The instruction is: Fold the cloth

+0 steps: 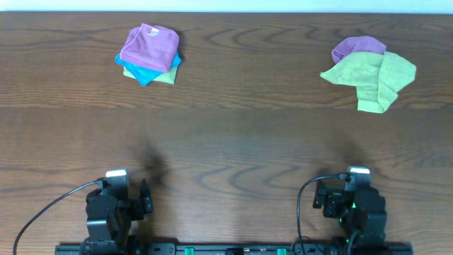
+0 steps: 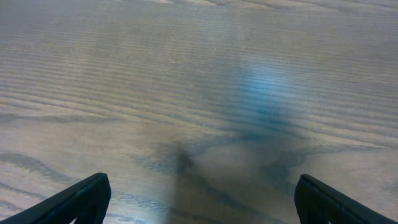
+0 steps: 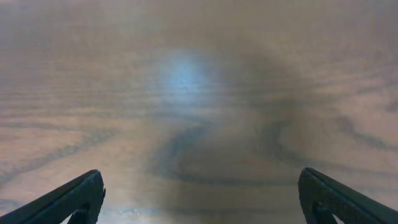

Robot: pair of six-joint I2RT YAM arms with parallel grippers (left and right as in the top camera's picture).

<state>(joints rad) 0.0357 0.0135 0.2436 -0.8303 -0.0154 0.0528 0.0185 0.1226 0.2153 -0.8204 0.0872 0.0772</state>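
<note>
A crumpled green cloth (image 1: 374, 76) lies at the far right of the table, partly over a purple cloth (image 1: 357, 47). At the far left is a neat stack: a folded purple cloth (image 1: 148, 46) on a blue cloth (image 1: 145, 73) and a green one (image 1: 165, 76). My left gripper (image 1: 146, 197) is open and empty at the near left edge; it also shows in the left wrist view (image 2: 200, 198). My right gripper (image 1: 320, 198) is open and empty at the near right edge, and shows in the right wrist view (image 3: 202, 196). Both wrist views show only bare wood.
The wooden table (image 1: 233, 134) spans the view. The arm bases and a black rail (image 1: 233, 248) sit along the near edge, with cables looping beside each arm.
</note>
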